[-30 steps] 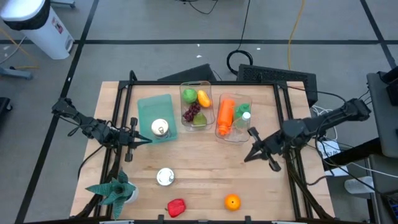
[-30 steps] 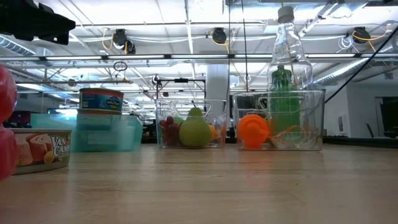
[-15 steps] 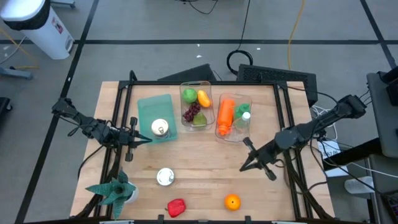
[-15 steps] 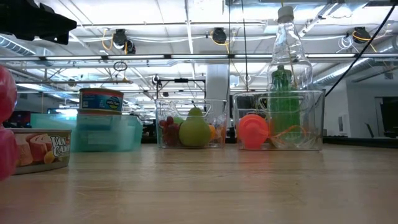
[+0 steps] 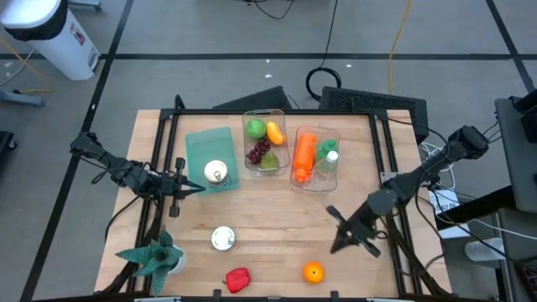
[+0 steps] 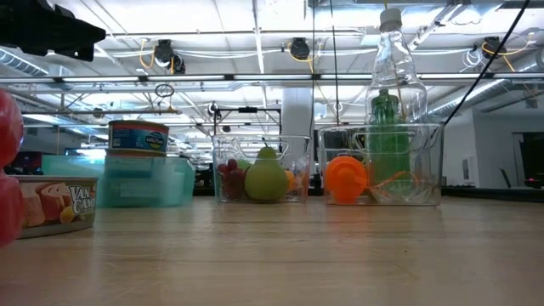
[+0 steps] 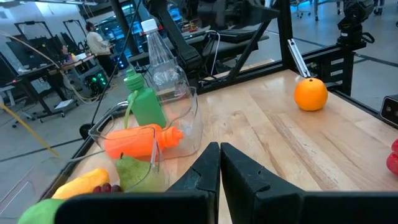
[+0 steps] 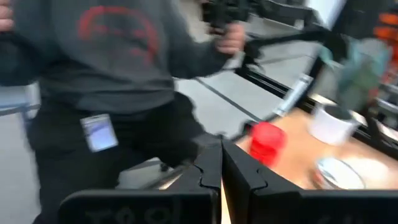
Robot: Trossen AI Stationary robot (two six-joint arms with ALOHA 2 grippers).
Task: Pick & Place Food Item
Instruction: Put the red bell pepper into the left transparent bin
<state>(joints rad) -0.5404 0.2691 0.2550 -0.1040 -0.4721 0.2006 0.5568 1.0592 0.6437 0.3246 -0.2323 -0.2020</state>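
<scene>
we judge the task well under way: several things already lie in the bins. the right gripper (image 5: 336, 247) hangs closed and empty above the bench (image 5: 268, 218), toward its front right, near an orange (image 5: 313, 272) by the front edge. the left gripper (image 5: 198, 189), closed and empty, waits at the left side. the orange is round, bright and whole; a red pepper (image 5: 238, 278) lies further left along that edge.

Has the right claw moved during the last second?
Yes. In the high view the right claw has moved away from the clear bin of bottles, toward the orange near the table's front edge.
</scene>
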